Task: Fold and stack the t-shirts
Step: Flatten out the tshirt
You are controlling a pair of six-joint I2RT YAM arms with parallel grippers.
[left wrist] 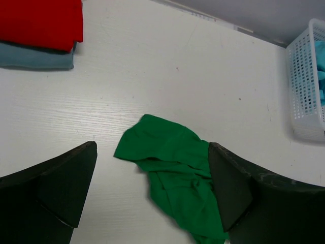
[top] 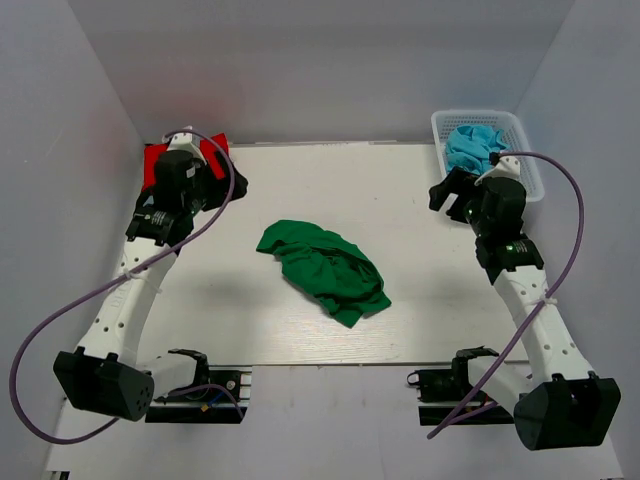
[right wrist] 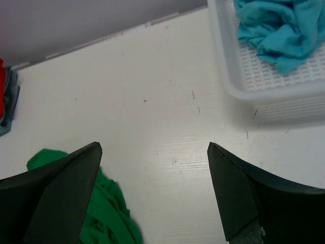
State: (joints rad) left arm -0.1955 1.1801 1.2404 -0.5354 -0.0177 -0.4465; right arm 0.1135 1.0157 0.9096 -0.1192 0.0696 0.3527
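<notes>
Lying crumpled and unfolded in the middle of the white counter (top: 400, 320), the dark green cloth t-shirt (top: 322, 268) is sprawling in a loose heap.

The overhead view is showing only scraps of a bright red folded t-shirt (left wrist: 40, 23) at the counter's 10 o'clock corner, because the left arm is covering most of it. The left wrist view is revealing more. There the red shirt is resting on a pale blue folded t-shirt (left wrist: 35, 58), the two making a neat stack at 11 o'clock. The right wrist view is looking into the white plastic mesh basket (right wrist: 264, 96) at the counter's 2 o'clock corner. A turquoise cloth t-shirt (right wrist: 277, 30) is lying bunched inside it.

The left hand (left wrist: 152, 147) is hovering above the counter with its fingers spread wide, gripping nothing. The green shirt is lying below, between the fingers and partly hidden behind one of them. Overhead, it is sitting at 5 o'clock from this hand.

The right hand (right wrist: 154, 146) is also gaping wide and empty beside the basket. The green shirt is lying well apart at its 8 o'clock, poking out behind one finger in its own view.
</notes>
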